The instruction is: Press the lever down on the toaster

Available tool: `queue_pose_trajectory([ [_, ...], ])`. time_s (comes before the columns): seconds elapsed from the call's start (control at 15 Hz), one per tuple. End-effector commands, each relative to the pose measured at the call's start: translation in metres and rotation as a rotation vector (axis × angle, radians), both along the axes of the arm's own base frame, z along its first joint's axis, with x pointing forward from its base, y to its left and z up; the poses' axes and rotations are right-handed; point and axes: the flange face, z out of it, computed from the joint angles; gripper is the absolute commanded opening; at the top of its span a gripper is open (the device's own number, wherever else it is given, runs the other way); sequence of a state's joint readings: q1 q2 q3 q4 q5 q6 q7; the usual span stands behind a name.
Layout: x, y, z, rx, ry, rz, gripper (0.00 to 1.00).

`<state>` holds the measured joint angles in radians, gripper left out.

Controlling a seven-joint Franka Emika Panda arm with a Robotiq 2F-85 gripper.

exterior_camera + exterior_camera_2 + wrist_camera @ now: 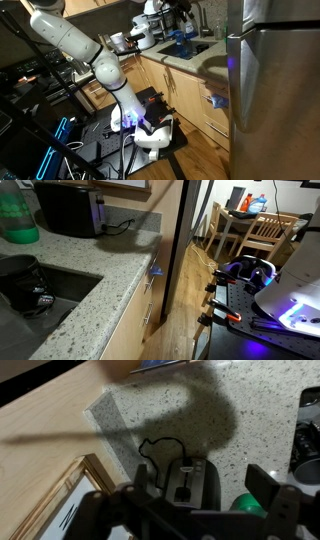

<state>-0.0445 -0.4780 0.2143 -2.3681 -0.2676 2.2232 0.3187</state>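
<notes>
One approach step is in hand: the hand [205,500], fingers spread and empty, hangs above the toaster [190,482] on the counter [250,410], requiring descent onto its lever [184,488]

Speckled granite countertop [150,415] carries black toaster [190,482], cord [150,448].

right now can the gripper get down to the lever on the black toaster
Probably yes. In the wrist view the gripper hangs over the black toaster on the speckled granite counter, fingers apart, with nothing between them and the lever.
</notes>
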Motion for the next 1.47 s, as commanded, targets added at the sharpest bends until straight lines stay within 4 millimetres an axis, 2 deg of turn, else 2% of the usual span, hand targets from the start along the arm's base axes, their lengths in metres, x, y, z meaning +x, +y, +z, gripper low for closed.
queue_pose_trajectory([
  [0.0,0.049,-0.014,0.002,-0.014,-0.024,-0.065,1.0],
  [0.13,0.064,-0.015,0.0,-0.032,0.012,-0.055,1.0],
  [0.2,0.044,-0.017,-0.002,-0.023,-0.003,-0.049,1.0],
  [0.4,0.062,-0.015,-0.006,-0.016,0.009,-0.045,1.0],
  [0.67,0.063,-0.015,-0.007,-0.015,0.009,-0.042,1.0],
  [1.27,0.111,-0.017,-0.018,-0.031,0.022,-0.057,1.0],
  [1.33,0.116,-0.016,-0.02,-0.039,0.023,-0.055,0.92],
  [1.4,0.12,-0.014,-0.021,-0.045,0.022,-0.053,0.72],
])
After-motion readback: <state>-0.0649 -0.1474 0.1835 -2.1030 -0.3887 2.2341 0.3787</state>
